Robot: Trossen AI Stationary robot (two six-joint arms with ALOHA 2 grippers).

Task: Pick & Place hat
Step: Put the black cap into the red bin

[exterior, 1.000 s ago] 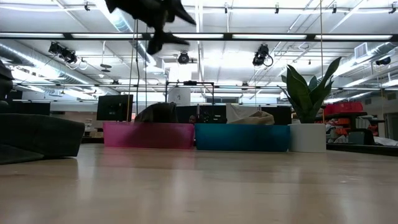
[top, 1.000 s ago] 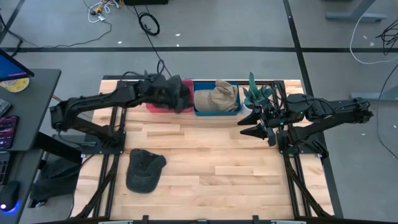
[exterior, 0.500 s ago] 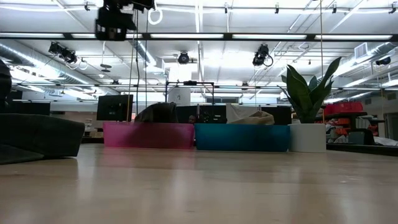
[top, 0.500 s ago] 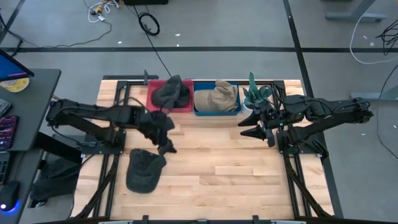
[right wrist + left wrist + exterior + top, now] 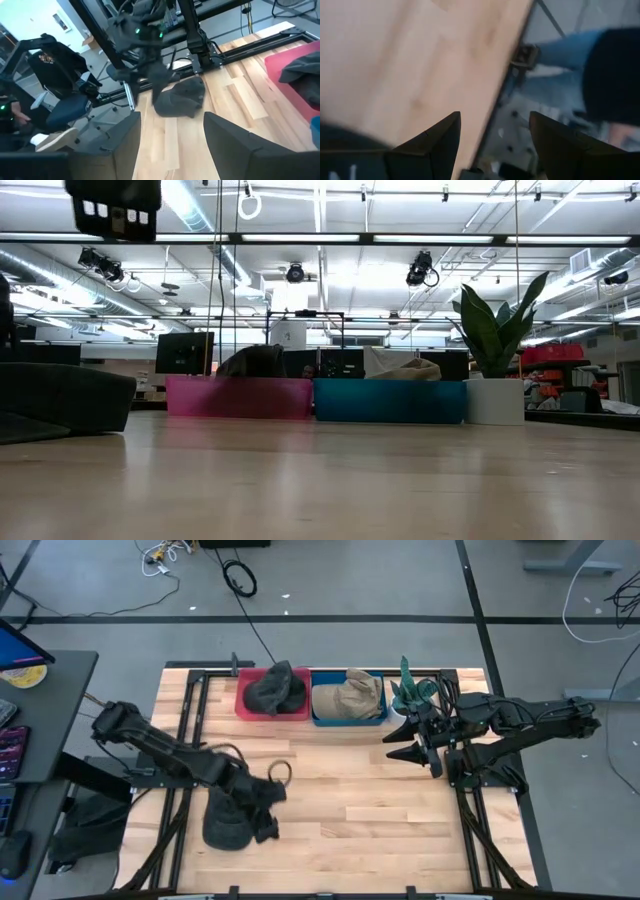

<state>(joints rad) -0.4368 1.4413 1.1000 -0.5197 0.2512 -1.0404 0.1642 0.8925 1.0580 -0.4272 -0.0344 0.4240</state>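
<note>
three hats total: one dark hat (image 5: 232,815) lying loose near the table's (image 5: 380,830) front left corner, another dark one in the red bin (image 5: 243,705), a tan one in the blue bin (image 5: 350,721). left gripper (image 5: 264,810) spread wide over the loose hat, holding nothing. right gripper (image 5: 408,745) parted, empty, by the plant (image 5: 412,690).

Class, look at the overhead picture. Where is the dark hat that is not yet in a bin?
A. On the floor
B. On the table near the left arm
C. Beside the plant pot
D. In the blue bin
B: the dark hat lies on the table under the left gripper.
</note>
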